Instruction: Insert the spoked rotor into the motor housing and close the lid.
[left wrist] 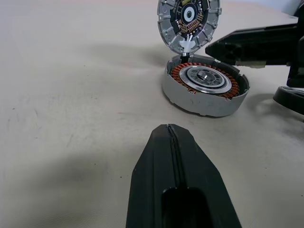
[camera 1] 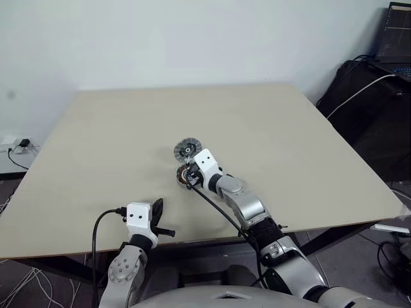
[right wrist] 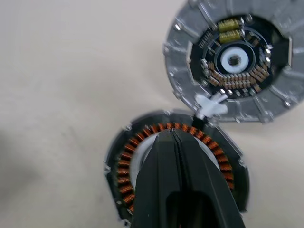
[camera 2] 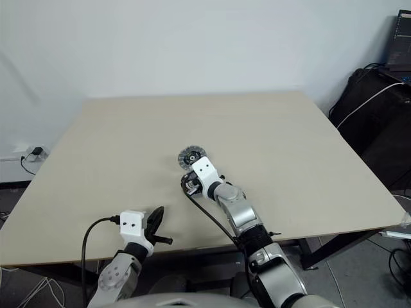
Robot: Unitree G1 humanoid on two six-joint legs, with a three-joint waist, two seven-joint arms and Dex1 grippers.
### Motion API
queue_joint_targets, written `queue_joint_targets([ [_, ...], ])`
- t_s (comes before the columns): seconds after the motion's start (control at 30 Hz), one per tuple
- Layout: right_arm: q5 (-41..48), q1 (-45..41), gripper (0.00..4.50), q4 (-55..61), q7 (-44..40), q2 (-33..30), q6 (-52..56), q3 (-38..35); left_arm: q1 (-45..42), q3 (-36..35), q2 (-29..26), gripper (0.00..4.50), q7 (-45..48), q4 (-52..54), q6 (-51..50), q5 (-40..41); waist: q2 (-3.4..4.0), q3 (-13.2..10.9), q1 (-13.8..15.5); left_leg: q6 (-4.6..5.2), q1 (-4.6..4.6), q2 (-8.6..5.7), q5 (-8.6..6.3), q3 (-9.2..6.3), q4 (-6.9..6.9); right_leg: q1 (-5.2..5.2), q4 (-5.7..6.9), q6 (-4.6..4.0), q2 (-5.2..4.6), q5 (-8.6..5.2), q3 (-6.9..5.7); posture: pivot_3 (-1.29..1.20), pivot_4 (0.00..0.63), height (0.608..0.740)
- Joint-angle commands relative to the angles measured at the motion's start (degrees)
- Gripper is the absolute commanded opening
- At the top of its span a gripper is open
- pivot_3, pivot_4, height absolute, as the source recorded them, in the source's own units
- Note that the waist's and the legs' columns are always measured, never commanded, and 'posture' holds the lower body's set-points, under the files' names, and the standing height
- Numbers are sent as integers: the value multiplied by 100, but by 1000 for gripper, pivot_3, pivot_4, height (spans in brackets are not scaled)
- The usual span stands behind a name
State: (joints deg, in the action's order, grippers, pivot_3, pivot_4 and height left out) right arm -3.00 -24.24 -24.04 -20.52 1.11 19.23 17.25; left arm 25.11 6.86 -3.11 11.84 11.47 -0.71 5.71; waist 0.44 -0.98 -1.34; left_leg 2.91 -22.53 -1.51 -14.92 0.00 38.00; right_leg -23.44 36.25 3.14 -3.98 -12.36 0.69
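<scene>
1. The motor housing (left wrist: 205, 90) sits on the beige desk (camera 1: 289, 141), a shallow grey metal cup with a ring of copper-brown coils around a pale round centre with a silver hub.
2. The spoked rotor does not lie inside the cup. The left wrist view shows only a pale ring and a hub within the coils.
3. The lid (right wrist: 236, 59) stands open beside the housing, on its far side in the head views. A small white fitting (right wrist: 210, 105) sits where the two rims meet.
4. The lid's face turned toward the cameras has a ribbed silver rim and a dark centre packed with small components around a white hub.
5. The right gripper (right wrist: 175, 142) hangs directly over the housing with its two black fingers pressed together, holding nothing. In the right wrist view they cover the middle of the cup, so much of the centre and part of the coil ring are hidden.
6. The left gripper (left wrist: 170, 137) rests low near the front edge of the desk, well apart from the housing, its fingers closed flat against each other and empty.
7. In the head views the right wrist overlaps the housing, leaving only a sliver of coils visible, and the lid looks like a small grey disc.
</scene>
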Motion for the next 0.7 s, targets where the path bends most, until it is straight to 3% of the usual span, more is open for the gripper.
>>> queue_joint_targets([
  [0.03, -90, -206, 19, -86, 147, 87, -204, -23, -43, -1, 1, 0, 4, 92, 71, 32, 0, 0, -1, 0, 0, 0, 0, 0, 0, 0, 1, 0, 0, 0, 0, 0, 0, 740],
  [0.7, -213, -254, 19, -362, -76, 74, -164, 119, -22, -14, 18, 0, -47, 118, 73, 37, 0, 0, -7, 7, 0, 0, 4, 0, 0, 0, 2, 0, 1, 0, 0, 0, 0, 740],
])
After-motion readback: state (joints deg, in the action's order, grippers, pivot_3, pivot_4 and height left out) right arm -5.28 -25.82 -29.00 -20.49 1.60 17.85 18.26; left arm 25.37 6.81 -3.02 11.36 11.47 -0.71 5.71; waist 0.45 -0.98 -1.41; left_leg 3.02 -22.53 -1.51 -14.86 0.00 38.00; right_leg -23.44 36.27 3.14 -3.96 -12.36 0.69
